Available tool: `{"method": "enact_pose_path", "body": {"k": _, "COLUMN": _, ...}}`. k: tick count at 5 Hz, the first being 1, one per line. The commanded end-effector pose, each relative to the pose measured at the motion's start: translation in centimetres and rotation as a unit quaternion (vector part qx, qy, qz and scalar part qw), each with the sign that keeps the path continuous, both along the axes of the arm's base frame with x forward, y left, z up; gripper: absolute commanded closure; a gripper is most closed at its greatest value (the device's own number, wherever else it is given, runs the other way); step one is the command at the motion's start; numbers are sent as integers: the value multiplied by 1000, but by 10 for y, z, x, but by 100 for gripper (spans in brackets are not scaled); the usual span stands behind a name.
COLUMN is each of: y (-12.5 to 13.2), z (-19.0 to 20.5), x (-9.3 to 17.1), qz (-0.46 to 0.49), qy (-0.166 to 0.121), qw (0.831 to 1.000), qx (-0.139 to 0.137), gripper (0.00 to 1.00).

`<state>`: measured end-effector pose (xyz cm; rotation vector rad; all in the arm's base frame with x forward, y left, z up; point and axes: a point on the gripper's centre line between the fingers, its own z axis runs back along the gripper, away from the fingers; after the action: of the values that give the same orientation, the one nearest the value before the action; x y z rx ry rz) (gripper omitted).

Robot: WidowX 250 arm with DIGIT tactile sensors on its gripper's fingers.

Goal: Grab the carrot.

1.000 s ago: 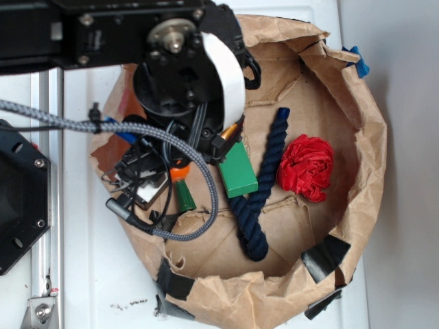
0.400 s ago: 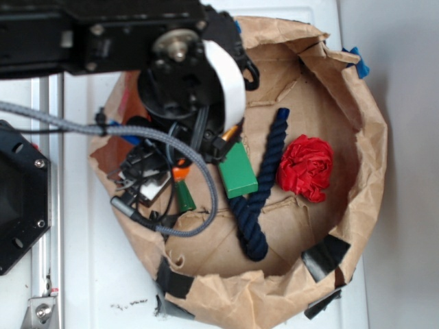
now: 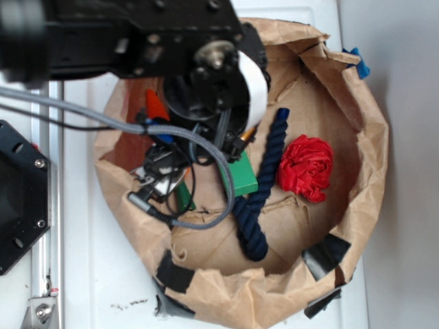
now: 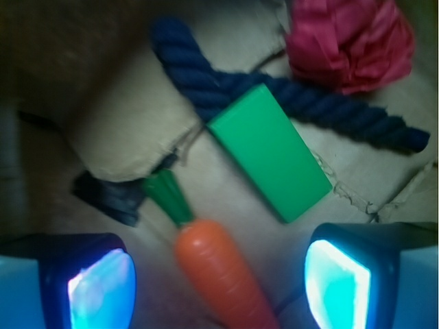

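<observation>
Inside the paper bag (image 3: 357, 205), the gripper (image 4: 219, 284) hangs with jaws apart astride the carrot (image 4: 219, 277), ungrasped; closing and lifting remain.

From overhead the light is even and bright on the white worktop (image 3: 103, 274), though the black arm (image 3: 123, 34) smears with motion blur. The wrist view is dim and soft throughout, with dark corners, and both jaws glow with blue glare.

The arm's wrist housing (image 3: 216, 86) has shifted right across the paper bag. It now hides most of the carrot (image 3: 182, 197), leaving the orange tip and the green stem showing. The camera cable (image 3: 180, 221) has swung right with it.
</observation>
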<state>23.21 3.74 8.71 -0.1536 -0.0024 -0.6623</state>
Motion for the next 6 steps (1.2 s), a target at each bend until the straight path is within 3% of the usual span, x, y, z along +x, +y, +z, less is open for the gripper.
{"method": "enact_pose_path", "body": {"k": 1, "y": 7, "z": -7, "x": 15, "qz": -23, "qy": -8, "qw": 1000, "qx": 18, "gripper": 0}}
{"method": "enact_pose_path", "body": {"k": 4, "y": 16, "z": 43, "x": 38, "qz": 0, "qy": -48, "qw": 998, "qx": -38, "gripper": 0}}
{"method": "enact_pose_path", "body": {"k": 6, "y": 11, "z": 25, "x": 25, "qz": -21, "qy": -37, "qw": 999, "qx": -15, "gripper": 0}}
